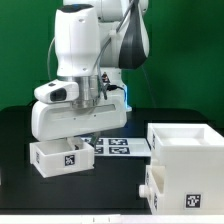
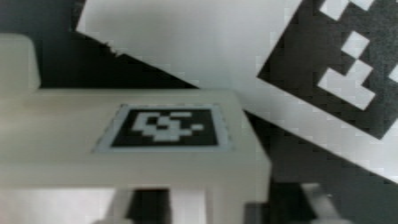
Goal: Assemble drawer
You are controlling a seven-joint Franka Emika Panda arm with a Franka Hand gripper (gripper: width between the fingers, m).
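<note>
Sitting on the black tabletop [image 1: 20, 125], the drawer lies in two separate white pieces. The casing [image 1: 188, 150], tall and square, stands toward the exterior view's right; I take it as the landmark. One tray [image 1: 168, 190] sits already in the casing's lower slot, with its knob sticking out to the left. The other tray [image 1: 57, 157] lies well apart from the casing, toward the exterior view's left. The marker board [image 1: 118, 146] lies flat between that far tray and the casing.

The gripper [image 1: 62, 132] hangs directly over the far tray, low enough that the tray's wall hides most of the fingers. In the wrist view the tray's marker [image 2: 167, 129] fills the middle and dark finger shapes show at the edge, but whether the jaws are apart or closed on a tray wall I cannot tell.

Judging from this, the risk is a poor hold: a thin plastic wall pinched off-centre could let the tray tilt or slip during lifting. A tilted tray would then catch on the casing's opening rather than slide in.
</note>
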